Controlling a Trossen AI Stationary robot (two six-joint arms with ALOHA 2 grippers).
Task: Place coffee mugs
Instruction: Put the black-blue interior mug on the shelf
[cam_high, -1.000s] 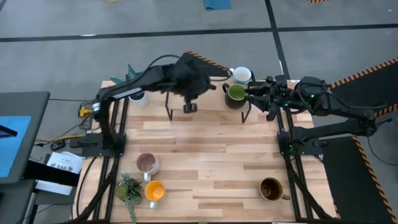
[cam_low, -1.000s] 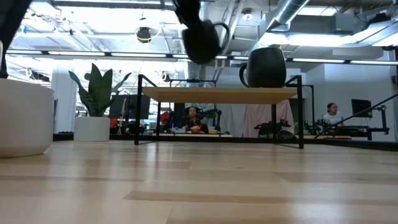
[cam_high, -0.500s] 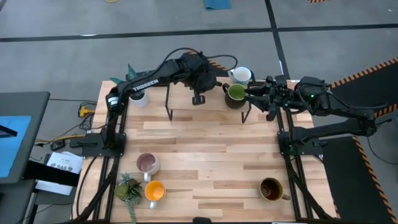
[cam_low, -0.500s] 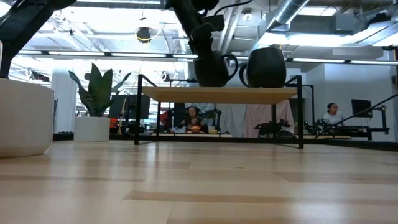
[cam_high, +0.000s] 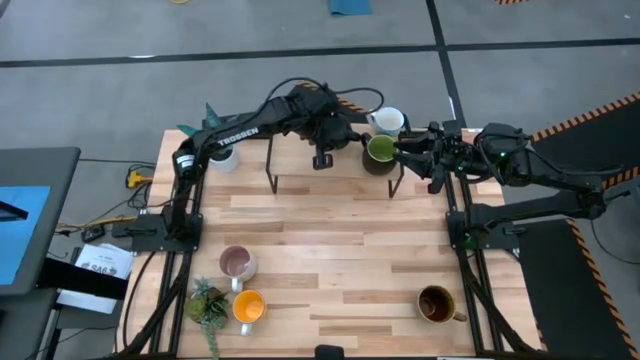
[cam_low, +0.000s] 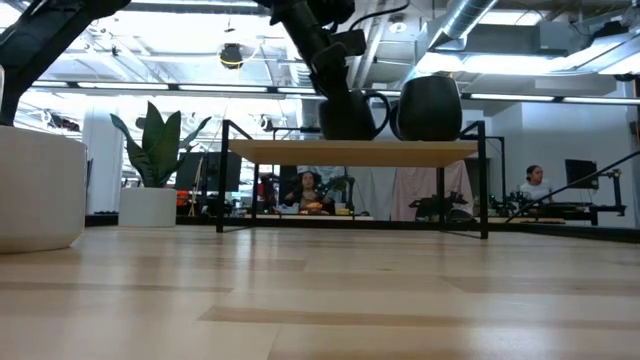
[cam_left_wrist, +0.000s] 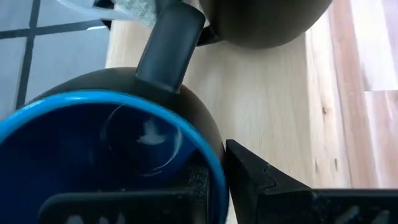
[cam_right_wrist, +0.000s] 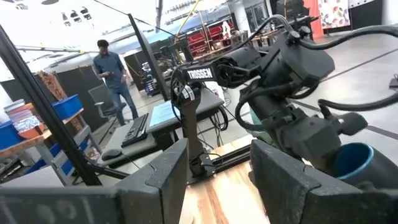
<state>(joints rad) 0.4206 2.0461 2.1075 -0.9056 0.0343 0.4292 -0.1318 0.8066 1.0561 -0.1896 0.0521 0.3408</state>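
On the raised shelf (cam_low: 350, 151) at the desk's far edge, the left claw (cam_high: 322, 135) grips the blue mug (cam_left_wrist: 106, 158) by its rim, resting just left of the green mug (cam_high: 378, 150), handles nearly touching. The right claw (cam_high: 412, 150) waits open beside the green mug. The arm hides the blue mug from above.

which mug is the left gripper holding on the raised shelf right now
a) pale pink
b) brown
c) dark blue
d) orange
c: the left gripper is clamped on the rim of the dark blue mug, set down on the shelf beside the green mug; the orange, brown and pale pink mugs sit lower on the table.
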